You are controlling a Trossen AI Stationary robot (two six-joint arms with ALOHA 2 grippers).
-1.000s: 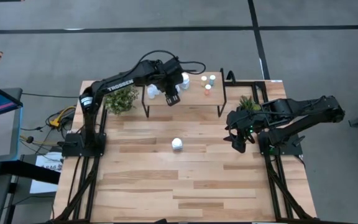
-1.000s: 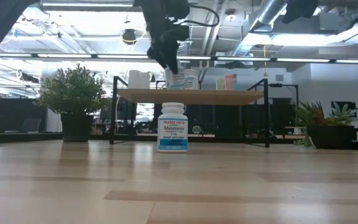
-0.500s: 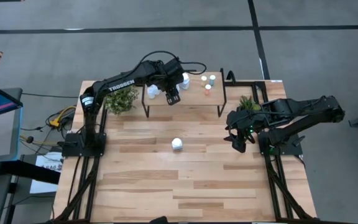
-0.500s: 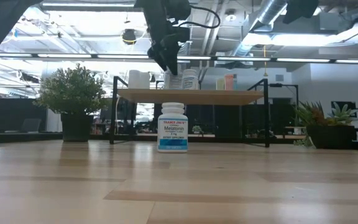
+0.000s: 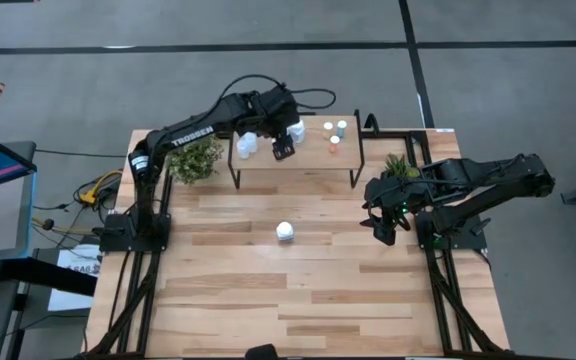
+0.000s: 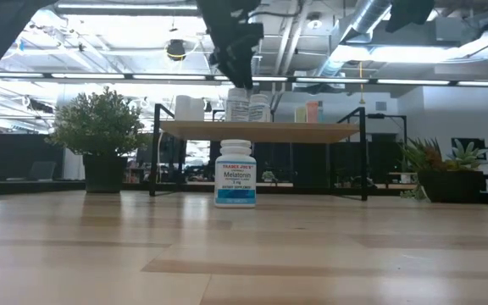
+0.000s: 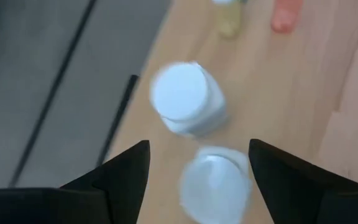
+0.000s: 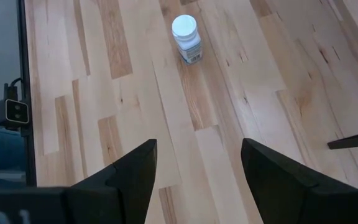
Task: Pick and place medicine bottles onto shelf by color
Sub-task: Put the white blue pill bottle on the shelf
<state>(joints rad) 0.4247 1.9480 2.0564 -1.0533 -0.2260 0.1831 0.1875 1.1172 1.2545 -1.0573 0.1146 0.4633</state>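
Now the left pincer (image 7: 194, 180) hangs open above 2 white bottles (image 7: 188, 99) on the shelf (image 7: 284, 93).

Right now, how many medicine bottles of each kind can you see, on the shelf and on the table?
Pale-blue bottles: 2, on the shelf
Large white bottles: 3, apparently two close together on the shelf, one on the table
Tiny bottles: 3, on the shelf
Total: 8

One shelf (image 5: 313, 158), one white bottle (image 5: 285, 231) on the table (image 5: 228, 290), two plants (image 5: 195, 160).
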